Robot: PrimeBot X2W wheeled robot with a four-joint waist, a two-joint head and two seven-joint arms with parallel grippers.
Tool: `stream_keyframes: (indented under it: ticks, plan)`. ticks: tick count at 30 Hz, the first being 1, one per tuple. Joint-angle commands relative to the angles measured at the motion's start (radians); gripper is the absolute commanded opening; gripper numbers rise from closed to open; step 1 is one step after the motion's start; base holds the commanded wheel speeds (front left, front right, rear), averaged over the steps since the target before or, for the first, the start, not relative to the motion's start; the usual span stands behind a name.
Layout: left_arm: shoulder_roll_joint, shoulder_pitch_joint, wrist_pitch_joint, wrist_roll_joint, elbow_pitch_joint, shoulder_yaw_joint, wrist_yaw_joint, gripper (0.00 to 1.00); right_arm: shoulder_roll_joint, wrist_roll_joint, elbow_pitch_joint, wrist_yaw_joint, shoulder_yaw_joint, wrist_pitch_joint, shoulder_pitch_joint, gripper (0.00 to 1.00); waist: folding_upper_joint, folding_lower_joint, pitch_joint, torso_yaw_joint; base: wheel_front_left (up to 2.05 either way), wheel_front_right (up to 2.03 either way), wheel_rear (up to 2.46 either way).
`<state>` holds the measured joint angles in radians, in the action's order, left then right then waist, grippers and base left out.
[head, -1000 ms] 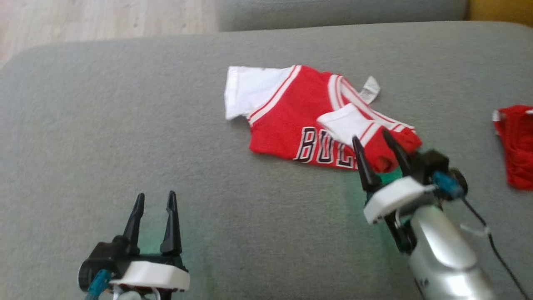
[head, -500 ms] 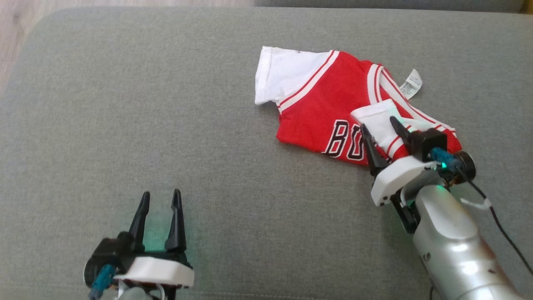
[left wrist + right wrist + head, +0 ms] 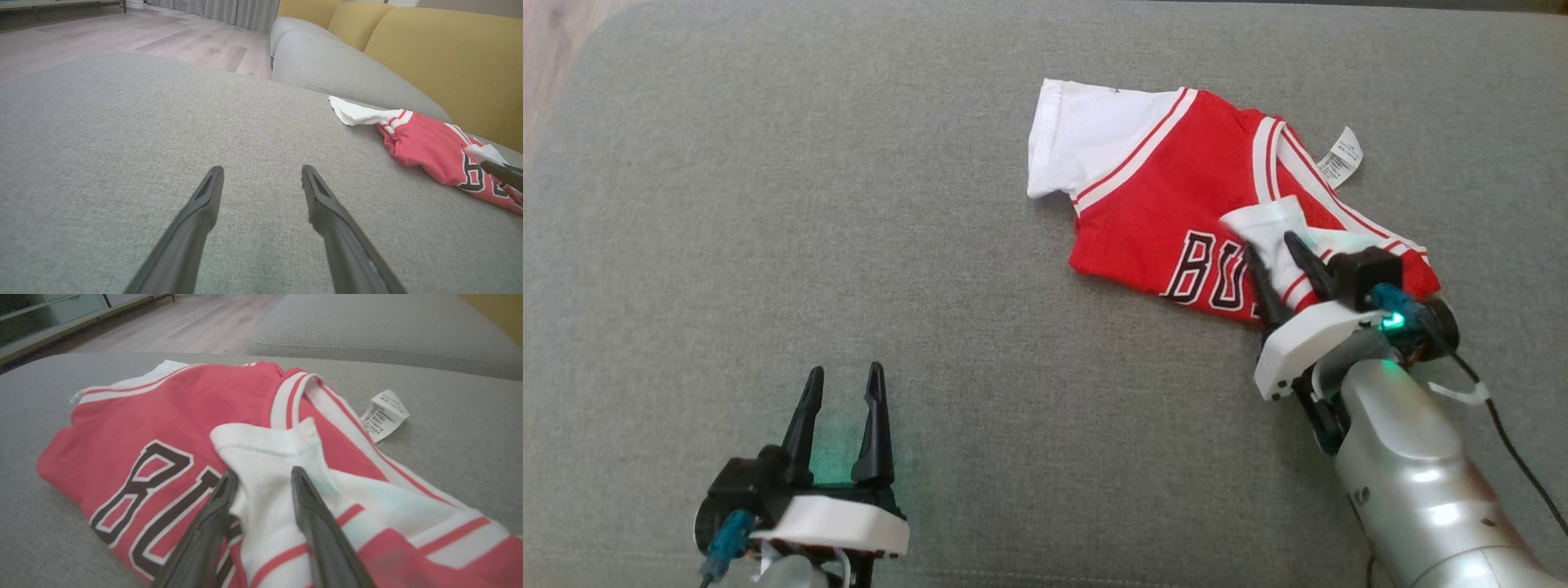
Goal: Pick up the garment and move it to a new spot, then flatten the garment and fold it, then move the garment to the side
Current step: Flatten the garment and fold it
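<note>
The garment (image 3: 1168, 196) is a red jersey with white sleeves and dark lettering, lying crumpled on the grey sofa cushion (image 3: 849, 204). My right gripper (image 3: 1268, 243) is at its near right part. In the right wrist view its fingers straddle the folded-over white sleeve (image 3: 265, 445), with cloth bunched in the gap between them (image 3: 263, 473); the jaws stand partly closed with a gap left. My left gripper (image 3: 845, 370) hovers open over bare cushion, far left of the garment (image 3: 425, 143), with nothing between its fingers (image 3: 262, 169).
A white care label (image 3: 1342, 155) sticks out from the garment's far side. A second grey cushion (image 3: 339, 69) and yellow backrests (image 3: 441, 53) lie beyond. Wooden floor (image 3: 122, 36) lies past the cushion's left edge.
The head camera has tilted and shifted. My right gripper has pushed forward onto the white sleeve and its fingers have narrowed around it. The left gripper has kept its pose.
</note>
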<state>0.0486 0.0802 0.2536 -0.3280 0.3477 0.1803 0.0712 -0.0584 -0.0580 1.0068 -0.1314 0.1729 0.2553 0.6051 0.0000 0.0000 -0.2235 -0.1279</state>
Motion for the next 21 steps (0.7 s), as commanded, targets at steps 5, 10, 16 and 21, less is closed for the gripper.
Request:
stream_keyframes:
  ticks: [5, 10, 16, 21]
  plan:
    - [0.002, 0.039, 0.008, -0.001, -0.031, -0.028, 0.002, 1.0, 0.008, -0.022, -0.09, 0.001, 0.006, 0.006, 0.004, 0.09, 0.0, 0.0, 0.001, 0.007, 0.0, 0.0, 0.0]
    - [0.002, 0.033, 0.008, 0.001, -0.035, -0.029, 0.001, 1.0, 0.008, -0.052, -0.201, 0.001, -0.001, 0.006, -0.023, 0.0, 0.0, 0.0, 0.015, 0.016, 0.0, 0.0, 0.0]
    - [0.002, 0.02, 0.008, 0.0, -0.03, -0.038, 0.003, 1.0, 0.008, -0.099, -0.366, 0.001, -0.014, 0.006, -0.024, 0.0, 0.0, 0.0, 0.046, 0.027, 0.0, 0.0, 0.0]
    - [0.002, -0.004, 0.008, 0.002, -0.023, -0.048, 0.006, 1.0, 0.008, -0.121, -0.554, 0.001, -0.048, 0.006, 0.044, 0.0, 0.0, 0.0, 0.097, 0.032, 0.0, 0.0, 0.0]
